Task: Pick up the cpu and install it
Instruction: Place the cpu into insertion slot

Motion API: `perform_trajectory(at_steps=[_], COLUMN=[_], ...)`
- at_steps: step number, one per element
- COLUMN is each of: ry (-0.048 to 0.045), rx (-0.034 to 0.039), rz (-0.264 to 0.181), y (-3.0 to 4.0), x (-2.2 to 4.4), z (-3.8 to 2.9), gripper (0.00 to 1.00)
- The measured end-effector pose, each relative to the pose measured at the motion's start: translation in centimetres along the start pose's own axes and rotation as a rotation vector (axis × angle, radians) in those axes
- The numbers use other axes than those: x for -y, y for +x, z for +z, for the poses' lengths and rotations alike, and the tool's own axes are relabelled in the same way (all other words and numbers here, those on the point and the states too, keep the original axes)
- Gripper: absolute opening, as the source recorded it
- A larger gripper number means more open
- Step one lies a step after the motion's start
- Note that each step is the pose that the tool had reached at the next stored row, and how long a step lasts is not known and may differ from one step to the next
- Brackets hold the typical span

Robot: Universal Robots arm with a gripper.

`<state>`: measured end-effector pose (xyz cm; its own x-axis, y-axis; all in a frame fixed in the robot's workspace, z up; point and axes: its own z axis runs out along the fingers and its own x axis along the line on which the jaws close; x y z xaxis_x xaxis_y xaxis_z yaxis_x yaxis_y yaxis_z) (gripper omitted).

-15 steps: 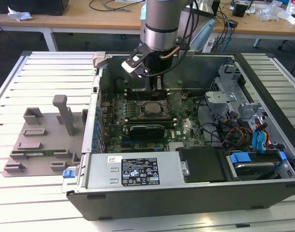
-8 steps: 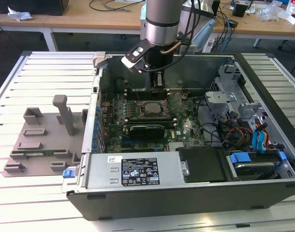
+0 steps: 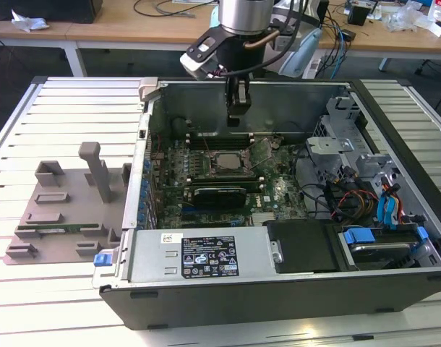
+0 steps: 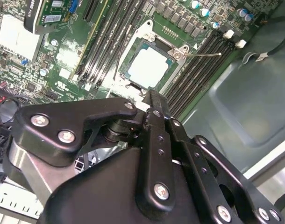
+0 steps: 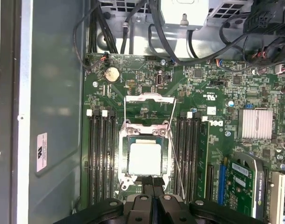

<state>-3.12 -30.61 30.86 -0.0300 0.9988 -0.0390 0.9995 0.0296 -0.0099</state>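
The cpu (image 5: 145, 158) is a flat square chip with a silvery top. It lies flat inside the metal-framed socket (image 5: 124, 140) on the green motherboard (image 3: 278, 191), in the middle of the open computer case (image 3: 206, 303). The socket's load plate (image 5: 149, 97) is swung up and its thin lever (image 5: 178, 158) stands free. My gripper (image 3: 237, 119) hangs above the board toward the case's back wall. In both wrist views its black fingers (image 5: 152, 179) are pressed together with nothing between them, just off one edge of the cpu (image 4: 149, 67), apart from it.
Black memory slots (image 5: 101, 158) flank the socket on both sides. A long black card (image 3: 219, 194) lies across the board nearer the front. Cables and drive bays (image 3: 365, 188) fill the case toward the exterior view's right. A grey fixture plate (image 3: 61, 210) sits on the slatted table at the exterior view's left.
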Motion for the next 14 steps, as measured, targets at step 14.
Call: perform_trajectory(at_steps=[14], ry=[0.0], rx=[-0.0005], rz=[0.0], y=[-0.07], x=[0.02], z=[-1.93], gripper=[0.11])
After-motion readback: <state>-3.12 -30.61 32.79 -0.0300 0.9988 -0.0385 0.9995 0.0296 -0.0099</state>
